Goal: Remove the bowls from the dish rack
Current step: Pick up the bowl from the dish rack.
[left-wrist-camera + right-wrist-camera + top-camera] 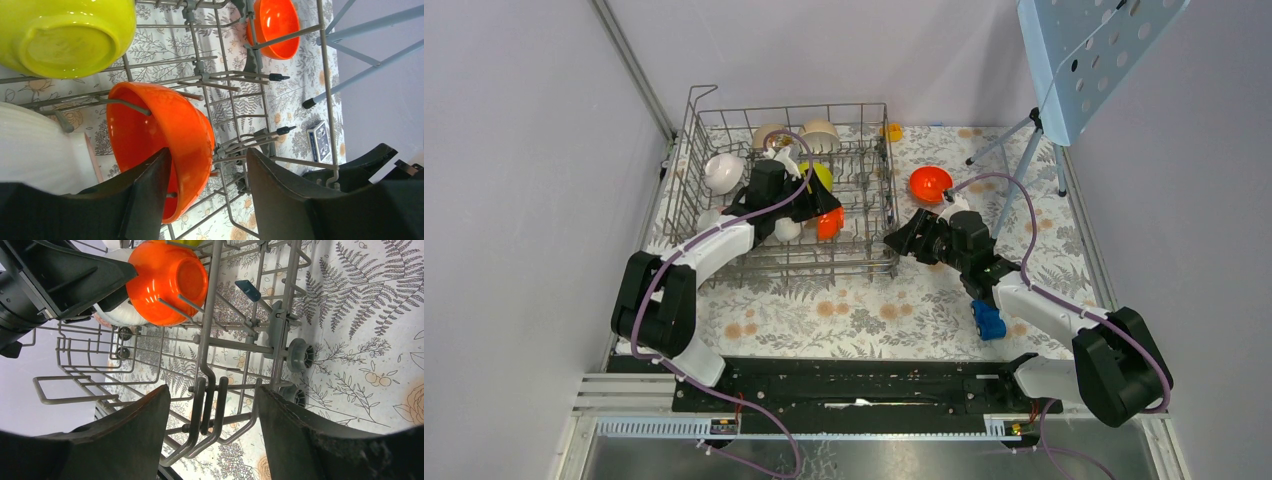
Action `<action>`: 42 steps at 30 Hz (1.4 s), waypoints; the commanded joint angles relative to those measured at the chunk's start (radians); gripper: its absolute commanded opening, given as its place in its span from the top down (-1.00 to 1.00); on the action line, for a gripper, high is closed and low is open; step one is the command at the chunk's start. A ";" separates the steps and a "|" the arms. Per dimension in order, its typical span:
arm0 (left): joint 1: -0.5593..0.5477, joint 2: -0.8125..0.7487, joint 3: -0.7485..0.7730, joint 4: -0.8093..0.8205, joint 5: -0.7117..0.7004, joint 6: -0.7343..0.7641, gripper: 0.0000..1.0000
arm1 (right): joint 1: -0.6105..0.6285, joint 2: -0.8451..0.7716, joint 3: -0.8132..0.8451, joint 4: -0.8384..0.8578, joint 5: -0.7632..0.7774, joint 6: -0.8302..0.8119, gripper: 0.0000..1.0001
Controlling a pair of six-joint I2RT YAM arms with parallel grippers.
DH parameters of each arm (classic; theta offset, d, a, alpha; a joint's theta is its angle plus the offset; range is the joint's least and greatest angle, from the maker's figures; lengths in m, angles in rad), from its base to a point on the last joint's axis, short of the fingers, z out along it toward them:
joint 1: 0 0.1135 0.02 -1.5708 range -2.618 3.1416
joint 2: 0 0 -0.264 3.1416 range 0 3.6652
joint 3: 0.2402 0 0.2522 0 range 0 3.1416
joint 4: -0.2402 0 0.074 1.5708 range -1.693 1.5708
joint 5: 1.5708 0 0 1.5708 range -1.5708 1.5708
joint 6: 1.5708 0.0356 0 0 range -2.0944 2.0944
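The grey wire dish rack (699, 120) stands at the back left of the table. Inside it are an orange-red bowl (170, 127) on its side, a yellow-green bowl (65, 35), a white bowl (723, 172) and two beige bowls (821, 133). My left gripper (209, 152) is open and astride the orange-red bowl's wall: one finger inside, the other apart from it. Another orange-red bowl (931, 184) sits on the table right of the rack. My right gripper (214, 390) is open around the rack's (212, 340) right side wires.
A small blue item (989, 320) lies on the table by the right arm. A tripod stand (1024, 160) with a perforated blue panel (1094, 50) is at the back right. Grey walls close in both sides.
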 commanded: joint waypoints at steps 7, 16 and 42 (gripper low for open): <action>0.008 0.012 -0.012 0.119 0.085 -0.024 -0.01 | 0.004 0.004 0.017 0.060 -0.020 0.000 -0.37; 0.009 0.029 -0.020 0.151 0.128 -0.038 0.33 | 0.002 0.005 0.006 0.062 -0.015 -0.002 -0.32; 0.008 -0.021 -0.059 0.354 0.272 -0.127 1.00 | 0.003 -0.026 -0.025 0.043 0.013 -0.021 -0.62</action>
